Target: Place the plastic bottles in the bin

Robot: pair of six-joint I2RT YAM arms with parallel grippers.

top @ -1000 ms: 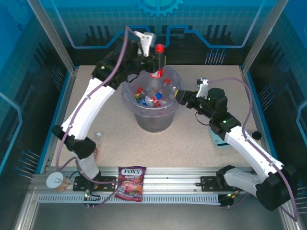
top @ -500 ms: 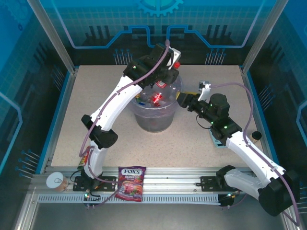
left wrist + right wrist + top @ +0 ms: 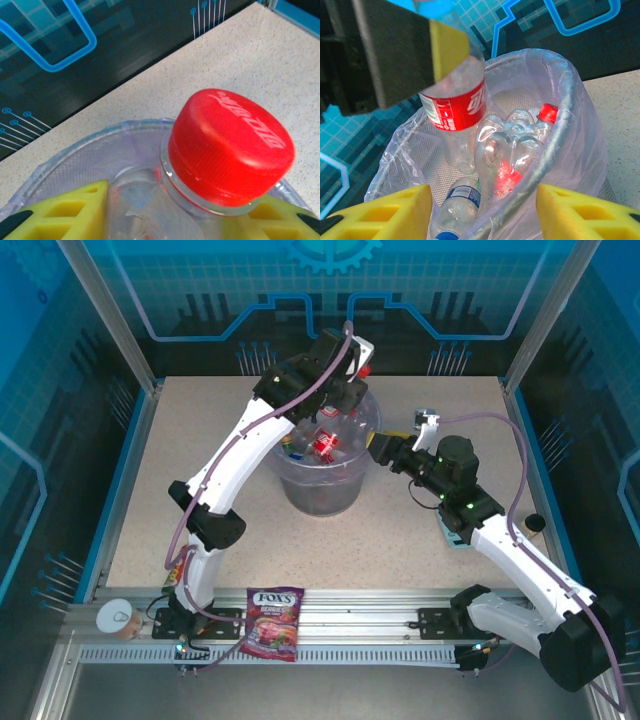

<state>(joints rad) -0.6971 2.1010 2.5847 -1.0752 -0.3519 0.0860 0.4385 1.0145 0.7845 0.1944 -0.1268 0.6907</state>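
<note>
**Left gripper holds bottle over bin**

Top: the left gripper [image 3: 345,390] is over the far rim of the round grey bin with lilac bag liner [image 3: 300,490]. The right gripper [image 3: 382,450] is just beside the bin's right rim. Clear plastic bottles [image 3: 325,445] lie inside the bin.

Left wrist: yellow pads [image 3: 65,210] are clamped on a clear red-capped bottle [image 3: 230,145] above the bin.

Right wrist: the right gripper's fingers are wide apart, gripping nothing. The red-capped bottle hangs base-down over the bin's inside.

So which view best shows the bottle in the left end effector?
Right wrist: the bottle shows nearly whole, body and red label. Left wrist gives cap and neck close up; in top external the arm hides most of it.
</note>
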